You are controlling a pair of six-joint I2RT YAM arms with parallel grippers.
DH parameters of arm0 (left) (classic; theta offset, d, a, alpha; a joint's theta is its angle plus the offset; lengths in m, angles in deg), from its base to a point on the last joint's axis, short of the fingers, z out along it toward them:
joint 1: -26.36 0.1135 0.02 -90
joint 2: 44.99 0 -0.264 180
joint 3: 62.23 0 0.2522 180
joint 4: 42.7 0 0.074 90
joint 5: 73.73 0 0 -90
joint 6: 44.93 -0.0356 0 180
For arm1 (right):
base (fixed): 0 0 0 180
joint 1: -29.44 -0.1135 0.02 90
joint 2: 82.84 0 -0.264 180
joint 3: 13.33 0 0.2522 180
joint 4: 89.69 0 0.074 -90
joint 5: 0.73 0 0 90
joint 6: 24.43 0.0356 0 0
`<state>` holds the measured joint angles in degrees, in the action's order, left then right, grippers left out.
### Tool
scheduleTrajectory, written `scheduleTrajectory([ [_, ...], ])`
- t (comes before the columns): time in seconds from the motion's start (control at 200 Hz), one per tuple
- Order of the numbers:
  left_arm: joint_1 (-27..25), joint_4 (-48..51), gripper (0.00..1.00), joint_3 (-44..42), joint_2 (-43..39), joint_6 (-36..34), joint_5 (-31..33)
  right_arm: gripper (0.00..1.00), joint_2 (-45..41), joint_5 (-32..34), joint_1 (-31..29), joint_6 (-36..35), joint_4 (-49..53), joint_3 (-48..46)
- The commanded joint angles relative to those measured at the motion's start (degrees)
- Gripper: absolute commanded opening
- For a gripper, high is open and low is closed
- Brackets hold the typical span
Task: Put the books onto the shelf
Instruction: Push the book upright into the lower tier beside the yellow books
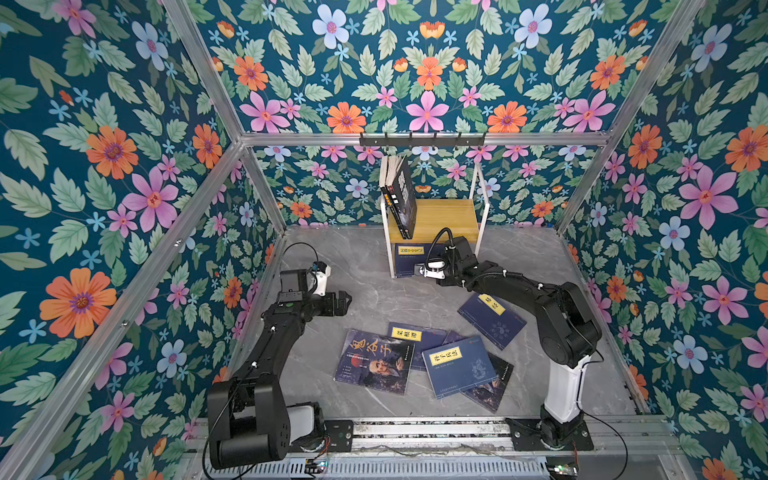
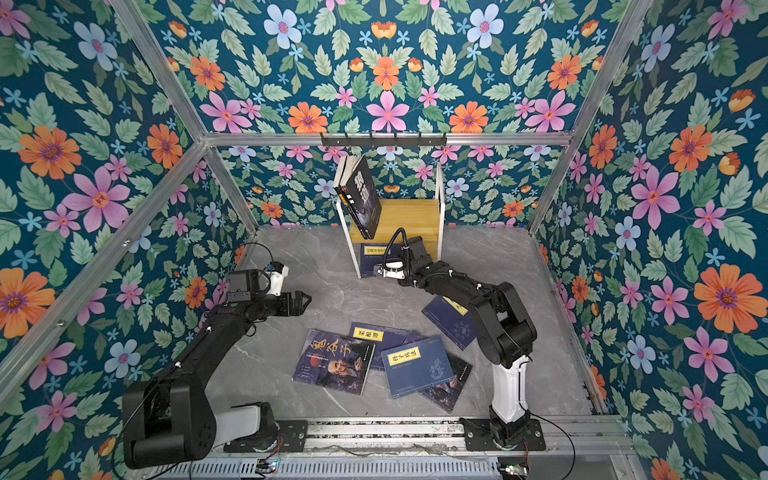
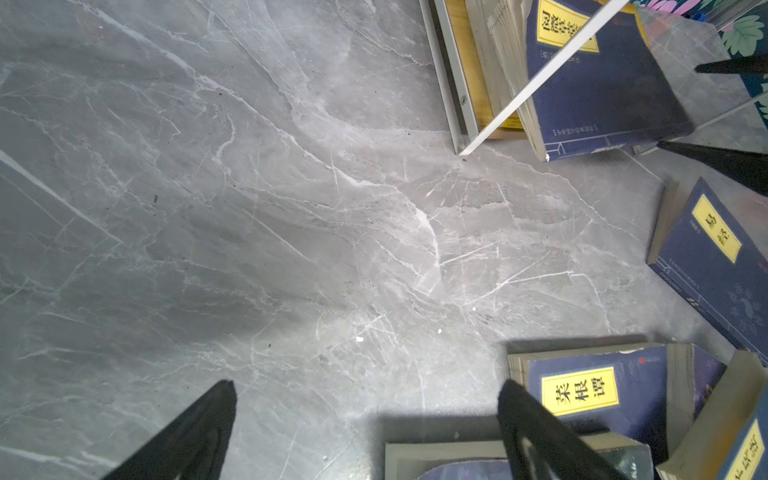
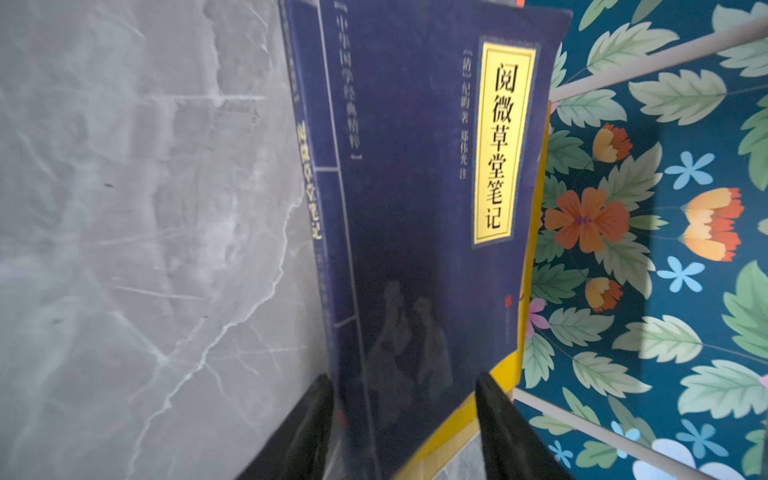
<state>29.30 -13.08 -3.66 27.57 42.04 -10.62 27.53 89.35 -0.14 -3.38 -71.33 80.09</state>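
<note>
The shelf [image 1: 451, 216] [image 2: 411, 216] stands at the back wall. Two dark books [image 1: 401, 195] [image 2: 359, 195] lean on its upper board. A navy book with a yellow label [image 1: 405, 257] [image 2: 370, 259] [image 3: 602, 83] [image 4: 415, 187] leans in the lower tier against a yellow one [image 4: 536, 208]. My right gripper [image 1: 417, 271] [image 2: 380, 271] [image 4: 405, 386] is open at that book's near edge, its fingers apart on either side of it. Several books [image 1: 374, 361] [image 2: 415, 365] lie on the table. My left gripper [image 1: 343, 301] [image 2: 303, 301] [image 3: 365, 386] hovers open and empty to their left.
A lone navy book [image 1: 492, 318] [image 3: 715, 257] lies partly under the right arm. A black hook rail [image 1: 422, 139] runs along the frame bar above the shelf. Floral walls close in the grey marble table [image 1: 332, 257] on three sides.
</note>
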Motion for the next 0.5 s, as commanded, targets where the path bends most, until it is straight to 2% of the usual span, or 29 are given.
scheduleTrajectory([
  [0.0,0.0,-1.1,1.00,0.3,0.2,-0.2,-0.3,0.60,-1.0,-6.2,-0.2,3.4,5.1,1.3],
  [0.495,0.1,-0.8,1.00,0.5,0.1,-0.3,-0.1,0.61,8.4,-10.9,-4.6,7.9,10.0,13.7],
])
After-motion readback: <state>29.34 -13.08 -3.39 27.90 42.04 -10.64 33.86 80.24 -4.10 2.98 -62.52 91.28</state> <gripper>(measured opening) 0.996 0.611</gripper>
